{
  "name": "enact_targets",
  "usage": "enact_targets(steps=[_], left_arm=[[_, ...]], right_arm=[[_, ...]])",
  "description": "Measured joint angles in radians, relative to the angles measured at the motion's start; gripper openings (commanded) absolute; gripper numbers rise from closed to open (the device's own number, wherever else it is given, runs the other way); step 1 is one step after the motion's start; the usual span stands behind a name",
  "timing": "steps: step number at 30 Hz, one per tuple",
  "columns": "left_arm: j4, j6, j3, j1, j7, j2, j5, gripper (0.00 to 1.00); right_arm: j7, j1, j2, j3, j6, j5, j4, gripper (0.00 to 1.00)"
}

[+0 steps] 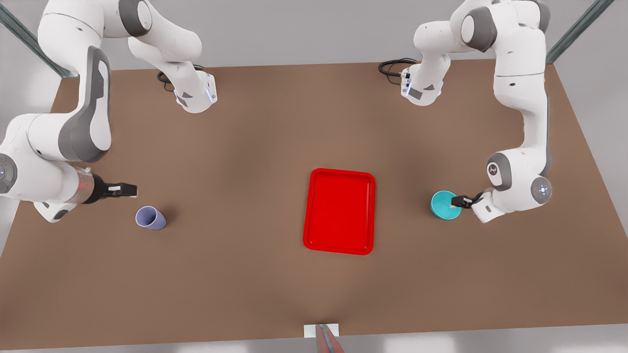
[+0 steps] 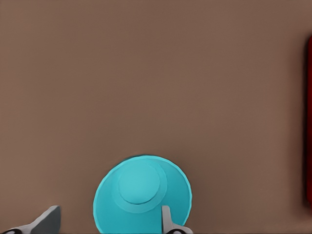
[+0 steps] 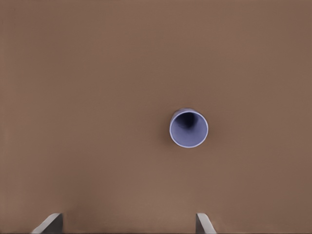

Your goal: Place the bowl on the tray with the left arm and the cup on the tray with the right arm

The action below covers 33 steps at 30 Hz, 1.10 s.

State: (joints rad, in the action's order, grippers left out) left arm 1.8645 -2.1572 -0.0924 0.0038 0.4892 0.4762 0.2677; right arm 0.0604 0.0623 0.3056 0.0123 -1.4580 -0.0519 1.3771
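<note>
1. Left hand [image 1: 460, 200] is at the bowl [image 1: 444, 205], near the bench edge on the front view's right. Fingers spread; in the left wrist view one finger [image 2: 166, 219] sits over the bowl's inside and the other [image 2: 46, 220] out on bare bench, so they straddle the rim. Not clamped yet. Bowl sits flat on the bench.
2. Right hand [image 1: 128, 189] hangs near the bench edge on the front view's left, fingers apart, holding nothing. Cup [image 1: 150, 218] stands upright on the bench just beside it, not between the fingers.
3. Tray [image 1: 339, 211] is mid-bench, between the two, bare.
4. Step, by my read: grasp phase. Left arm about to pinch the bowl rim; right arm lining up on the cup.
5. Next: left hand pinches the rim, lifts, carries to the tray. Right hand needs to centre over the cup, drop, then pinch.
</note>
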Motion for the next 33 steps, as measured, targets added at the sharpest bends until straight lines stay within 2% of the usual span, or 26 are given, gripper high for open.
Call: enact_targets(steps=[4, 6, 8, 9, 10, 11, 12, 13, 14, 16, 20, 25, 27, 29, 31, 33], left_arm=[[0.001, -0.021, -0.023, 0.002, 0.017, 0.055, 0.053, 1.0], [-0.001, -0.041, -0.023, 0.001, 0.017, 0.086, 0.065, 1.0], [-0.009, -0.049, -0.023, 0.001, 0.017, 0.107, 0.072, 0.68], [-0.01, -0.052, -0.023, 0.002, 0.017, 0.108, 0.074, 0.41], [-0.01, -0.05, -0.023, 0.001, 0.017, 0.108, 0.076, 0.29], [-0.01, -0.05, -0.023, 0.002, 0.017, 0.11, 0.077, 0.25], [-0.01, -0.05, -0.023, 0.001, 0.017, 0.11, 0.078, 0.23], [-0.01, -0.05, -0.023, 0.002, 0.017, 0.115, 0.079, 0.23], [-0.011, -0.052, -0.023, 0.002, 0.016, 0.122, 0.08, 0.23], [-0.013, -0.052, -0.023, 0.002, 0.016, 0.131, 0.084, 0.22], [-0.013, -0.049, -0.023, 0.002, 0.015, 0.136, 0.097, 0.21], [-0.072, 0.029, -0.02, -0.004, -0.034, 0.125, 0.095, 0.21], [-0.095, 0.054, -0.006, -0.013, -0.082, 0.117, 0.077, 0.21], [-0.107, 0.063, 0.058, -0.015, -0.163, 0.106, 0.054, 0.21], [-0.123, 0.063, 0.136, -0.016, -0.274, 0.098, 0.041, 0.21], [-0.14, 0.064, 0.226, -0.016, -0.403, 0.091, 0.032, 0.21]], right_arm=[[0.002, -0.011, 0.014, -0.003, 0.025, 0.018, 0.033, 1.0], [-0.001, 0.002, 0.015, -0.003, -0.118, 0.018, 0.121, 1.0], [0.001, -0.011, 0.052, -0.004, -0.202, 0.018, 0.153, 1.0], [0.001, -0.008, 0.057, -0.003, -0.244, 0.018, 0.187, 1.0], [0.001, 0.002, 0.052, -0.004, -0.283, 0.018, 0.231, 1.0], [0.001, -0.002, 0.052, -0.007, -0.301, 0.018, 0.24, 1.0], [0.002, -0.013, 0.047, -0.029, -0.334, 0.019, 0.267, 1.0], [0.024, -0.086, 0.037, -0.131, -0.373, 0.018, 0.298, 1.0], [0.041, -0.088, 0.045, -0.15, -0.375, 0.013, 0.302, 1.0], [0.059, -0.083, 0.054, -0.153, -0.381, 0.007, 0.333, 1.0], [0.1, -0.087, 0.072, -0.187, -0.565, -0.008, 0.461, 1.0], [0.133, -0.079, 0.097, -0.208, -0.622, -0.013, 0.499, 1.0], [0.151, -0.079, 0.109, -0.216, -0.636, -0.013, 0.496, 1.0], [0.186, -0.078, 0.136, -0.227, -0.654, -0.014, 0.491, 1.0], [0.193, -0.078, 0.15, -0.229, -0.66, -0.014, 0.489, 0.76], [0.194, -0.078, 0.16, -0.233, -0.67, -0.014, 0.49, 0.76]])
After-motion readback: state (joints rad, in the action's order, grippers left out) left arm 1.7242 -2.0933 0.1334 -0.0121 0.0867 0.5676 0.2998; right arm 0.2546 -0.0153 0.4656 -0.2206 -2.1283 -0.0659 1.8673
